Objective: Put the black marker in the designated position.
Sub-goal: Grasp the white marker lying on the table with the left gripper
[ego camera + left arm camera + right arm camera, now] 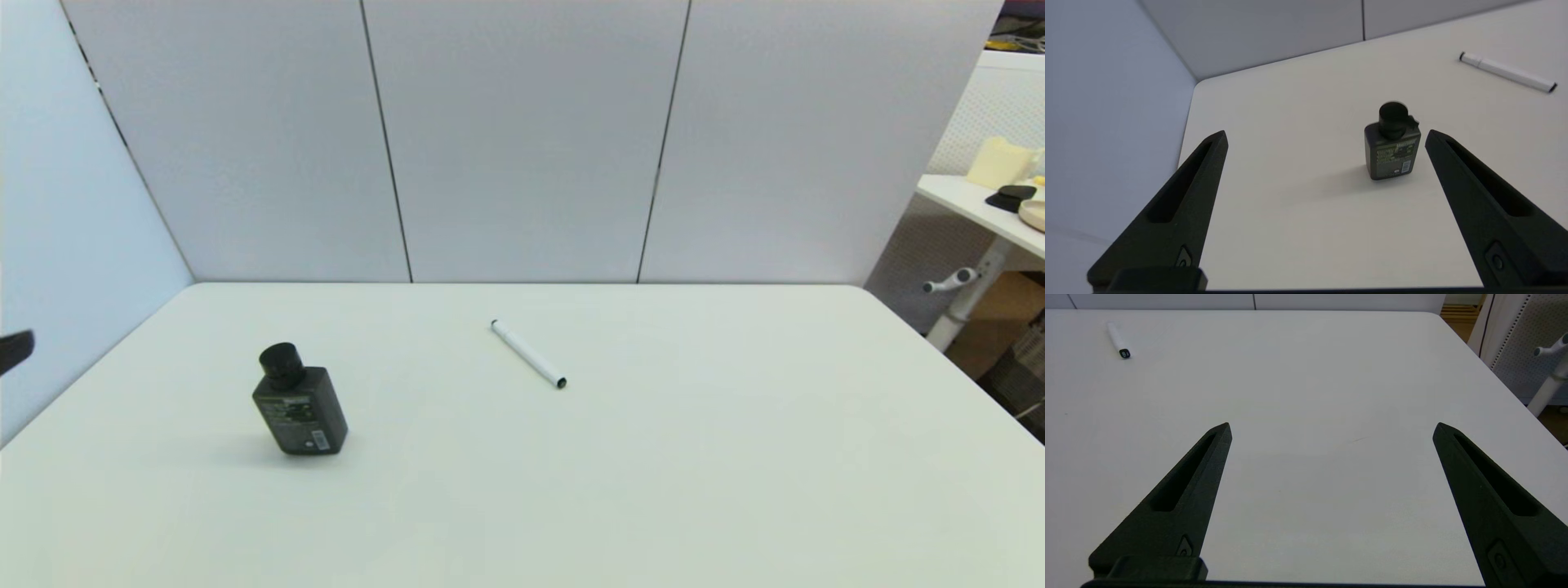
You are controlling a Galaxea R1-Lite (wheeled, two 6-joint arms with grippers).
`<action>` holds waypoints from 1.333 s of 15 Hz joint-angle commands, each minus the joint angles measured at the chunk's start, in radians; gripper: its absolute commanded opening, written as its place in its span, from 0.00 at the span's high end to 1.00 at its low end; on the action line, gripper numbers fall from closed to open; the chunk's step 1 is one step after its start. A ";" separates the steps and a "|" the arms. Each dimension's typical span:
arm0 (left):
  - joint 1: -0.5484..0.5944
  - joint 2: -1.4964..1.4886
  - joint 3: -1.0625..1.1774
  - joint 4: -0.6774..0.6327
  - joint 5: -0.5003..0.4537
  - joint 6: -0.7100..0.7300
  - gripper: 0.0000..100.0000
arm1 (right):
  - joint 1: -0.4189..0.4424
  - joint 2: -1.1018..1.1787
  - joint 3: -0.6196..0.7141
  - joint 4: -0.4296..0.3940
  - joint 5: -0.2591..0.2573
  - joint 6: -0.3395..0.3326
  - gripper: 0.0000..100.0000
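Both grippers, left [1327, 136] & right [1333, 428], hang spread wide w/ nothing held, so task is not begun: black marker [528, 354] lies untouched mid-table, well apart from dark bottle [299, 404].

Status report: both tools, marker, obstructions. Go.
Left tool open, empty, short of the dark bottle. Right tool open, empty, over bare table. Black marker flat mid-table, untouched. Nothing blocking it.
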 commanded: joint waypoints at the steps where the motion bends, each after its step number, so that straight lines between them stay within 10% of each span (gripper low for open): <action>1: -0.106 0.581 -0.513 0.389 -0.138 0.312 0.00 | 0.000 0.001 0.000 0.000 0.000 0.000 0.00; 13: -0.374 1.153 -0.967 0.524 -0.401 0.522 0.00 | 0.000 0.001 0.000 0.000 0.000 0.000 0.00; 20: -0.457 1.216 -0.968 0.455 -0.453 0.403 0.00 | 0.000 0.001 0.000 0.000 0.000 0.000 0.00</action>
